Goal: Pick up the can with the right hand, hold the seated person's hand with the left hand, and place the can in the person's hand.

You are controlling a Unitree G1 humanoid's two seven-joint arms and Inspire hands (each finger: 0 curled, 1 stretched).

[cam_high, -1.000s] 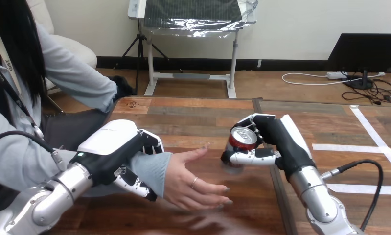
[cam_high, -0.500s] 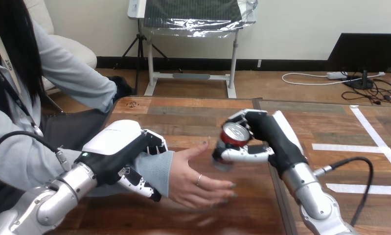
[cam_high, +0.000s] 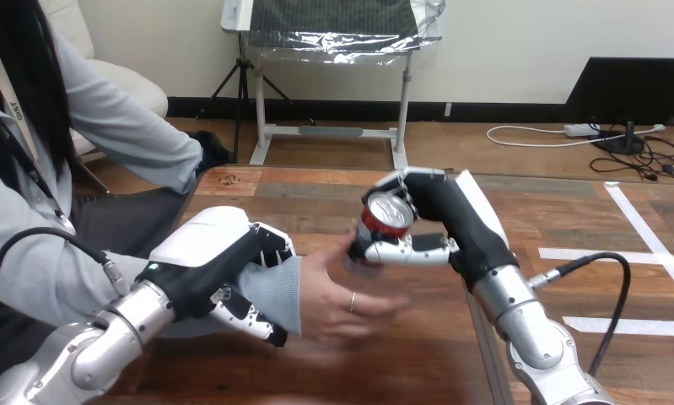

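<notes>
The worktop (cam_high: pixel 333 202) is lying bare under the handover, so a dropped can is likely landing on wood and rolling off. The left hand (cam_high: pixel 211 253) is gripping the person's sleeved wrist, its fingers (cam_high: pixel 253 316) curling round it from above and below. If they are catching cloth more than wrist, the arm may be sliding out of line. The right hand (cam_high: pixel 455 224) is holding the task's thing in the air near the worktop's middle. The person's hand (cam_high: pixel 342 295) is reaching out open, turned on its side, with its thumb side close to the can's base; whether they are touching, I cannot tell. The can (cam_high: pixel 384 221) is tilting, top toward the camera, with the right fingers (cam_high: pixel 409 251) clenching its side. Letting go while it is leaning over the palm's edge, not its middle, is the chief risk.
</notes>
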